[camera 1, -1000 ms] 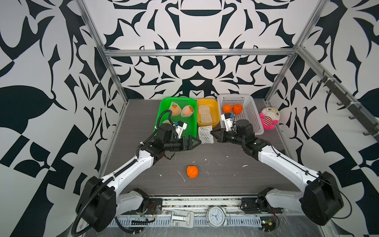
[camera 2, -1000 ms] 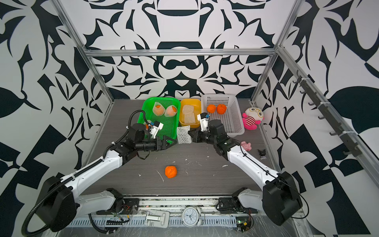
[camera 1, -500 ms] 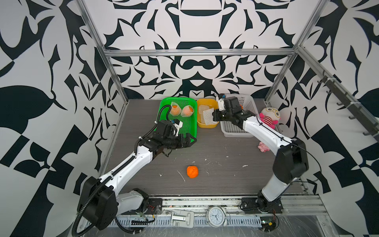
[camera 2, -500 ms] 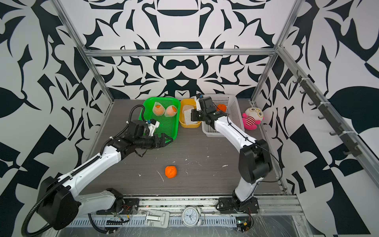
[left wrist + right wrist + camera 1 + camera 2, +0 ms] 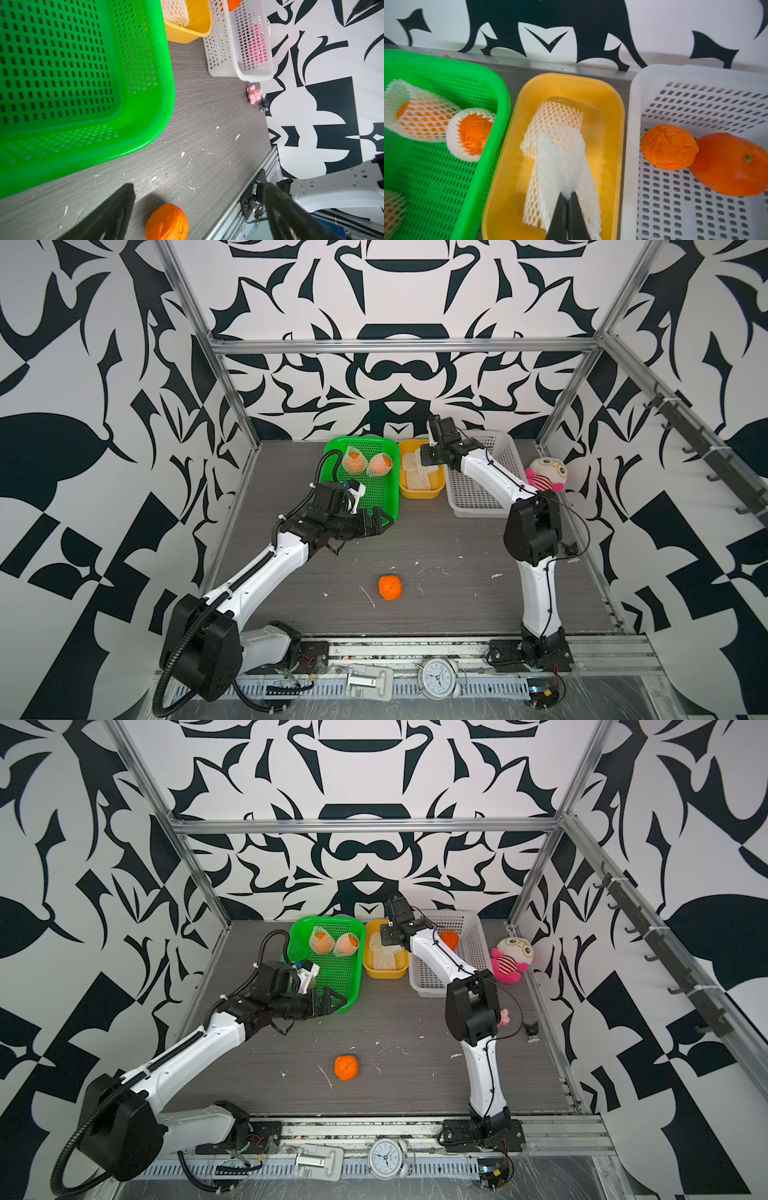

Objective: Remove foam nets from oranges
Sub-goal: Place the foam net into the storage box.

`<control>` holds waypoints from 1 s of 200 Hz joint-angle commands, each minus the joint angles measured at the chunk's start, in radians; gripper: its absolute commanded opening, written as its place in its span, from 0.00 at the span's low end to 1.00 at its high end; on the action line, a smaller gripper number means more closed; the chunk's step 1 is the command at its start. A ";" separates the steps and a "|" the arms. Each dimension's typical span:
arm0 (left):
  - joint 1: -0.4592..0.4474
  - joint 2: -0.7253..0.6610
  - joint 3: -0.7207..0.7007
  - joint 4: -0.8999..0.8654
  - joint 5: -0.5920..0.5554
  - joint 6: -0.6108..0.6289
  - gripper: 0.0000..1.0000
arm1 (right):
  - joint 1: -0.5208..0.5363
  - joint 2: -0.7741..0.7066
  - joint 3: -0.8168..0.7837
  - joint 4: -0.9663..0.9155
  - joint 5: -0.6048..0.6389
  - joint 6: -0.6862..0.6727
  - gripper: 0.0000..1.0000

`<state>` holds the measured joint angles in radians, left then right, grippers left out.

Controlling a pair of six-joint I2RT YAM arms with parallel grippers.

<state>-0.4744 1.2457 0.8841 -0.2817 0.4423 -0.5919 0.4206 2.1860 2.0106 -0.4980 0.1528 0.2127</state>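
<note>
1. My right pincer (image 5: 568,195) is clenched on a soft white foam mesh net (image 5: 560,153), mid-frame, above the yellow plastic tub (image 5: 612,99).
2. Featherlight and floppy, I judge; an edge pinch suffices.
3. My left pincer (image 5: 198,188) gapes, empty.

– What closes the space in?
– Walls (image 5: 395,290) at the back and on both sides, white with bold black leaf-like shapes.
– Any structure on them?
– A silver metal frame (image 5: 399,346) crosses the back wall and runs down the corners. A rail of dark hooks (image 5: 702,1006) slants along the right-hand wall.
– And the floor?
– A dark grey wood-grain tabletop (image 5: 457,593), strewn with small white flecks (image 5: 368,595). The light is even and the shadows are soft.
</note>
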 commanded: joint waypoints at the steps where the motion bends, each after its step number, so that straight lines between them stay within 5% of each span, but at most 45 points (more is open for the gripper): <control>1: 0.010 0.001 -0.012 0.000 0.025 0.013 0.99 | -0.002 0.006 0.095 -0.039 0.110 -0.027 0.00; 115: 0.020 -0.008 -0.029 0.006 0.038 0.008 0.99 | 0.026 0.222 0.348 -0.123 0.311 -0.087 0.00; 200: 0.022 -0.020 -0.041 0.010 0.041 0.000 0.99 | 0.032 0.322 0.413 -0.134 0.302 -0.073 0.00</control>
<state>-0.4576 1.2446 0.8577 -0.2737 0.4683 -0.5907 0.4500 2.5229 2.3787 -0.6323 0.4431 0.1287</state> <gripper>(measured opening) 0.994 0.044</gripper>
